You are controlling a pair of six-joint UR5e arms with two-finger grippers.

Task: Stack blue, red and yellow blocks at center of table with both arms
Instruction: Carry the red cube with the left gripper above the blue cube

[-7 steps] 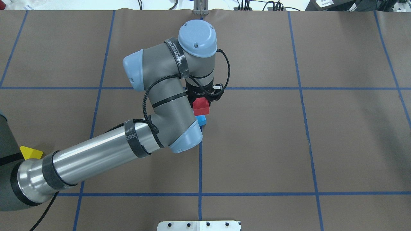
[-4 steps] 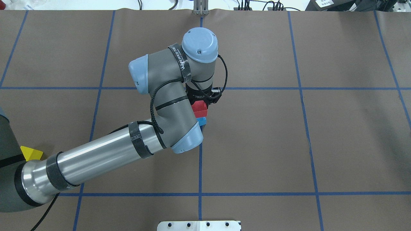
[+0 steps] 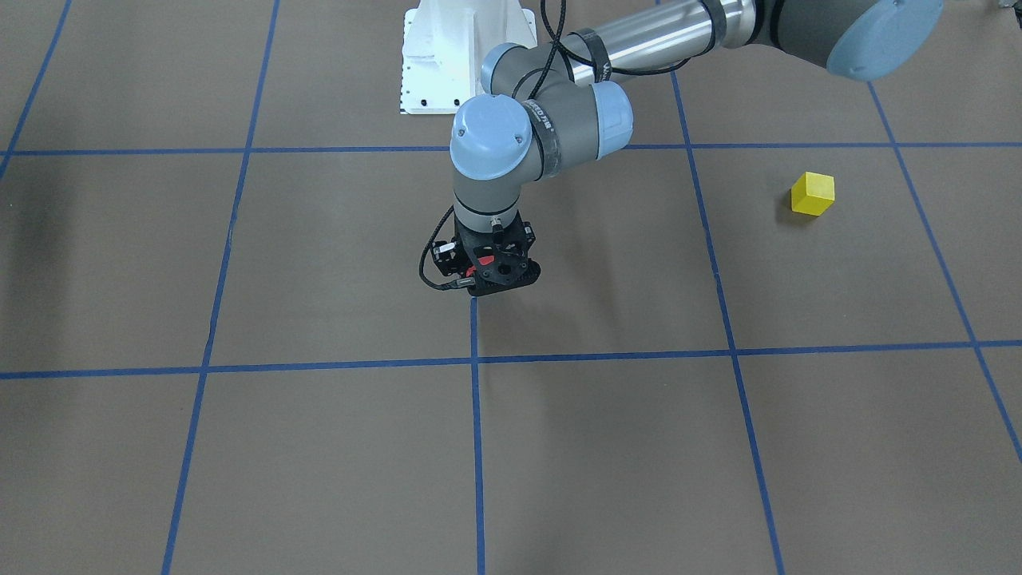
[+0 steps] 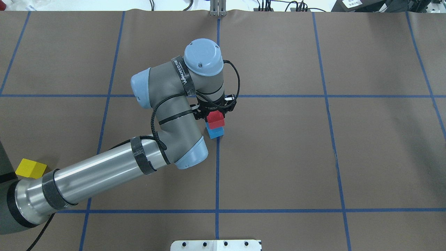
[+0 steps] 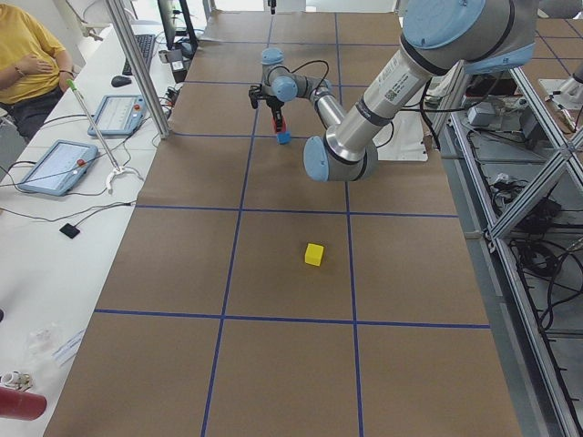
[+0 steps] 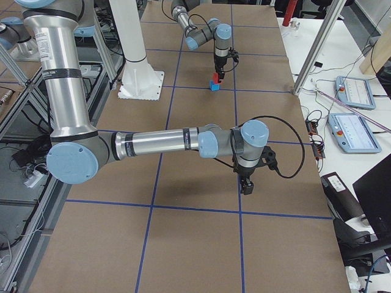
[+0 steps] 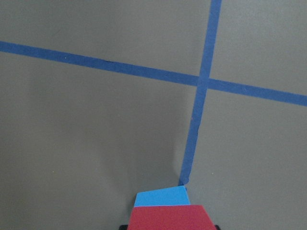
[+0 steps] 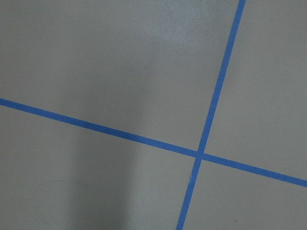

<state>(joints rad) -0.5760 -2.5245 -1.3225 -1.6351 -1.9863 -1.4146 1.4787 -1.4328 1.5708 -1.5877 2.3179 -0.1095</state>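
My left gripper (image 4: 215, 114) is shut on a red block (image 4: 216, 120) and holds it right on top of a blue block (image 4: 214, 132) near the table's centre tape cross. The left wrist view shows the red block (image 7: 170, 219) over the blue block (image 7: 160, 197). From the front the gripper (image 3: 489, 278) hides most of both. A yellow block (image 4: 30, 168) lies alone at the near left, beside the left arm's elbow, and shows in the front view (image 3: 813, 194). My right gripper (image 6: 246, 185) hangs over bare table in the right side view only; I cannot tell whether it is open or shut.
Brown table cover with a blue tape grid (image 4: 217, 174). The white arm mount (image 3: 463, 56) stands at the robot's edge. The left forearm (image 4: 104, 170) stretches low across the near left of the table. Tablets and a person (image 5: 27, 55) are beyond the far edge.
The left wrist has swung a little to the view's left and sunk. The red block has come down onto the blue block, which now shows more fully.
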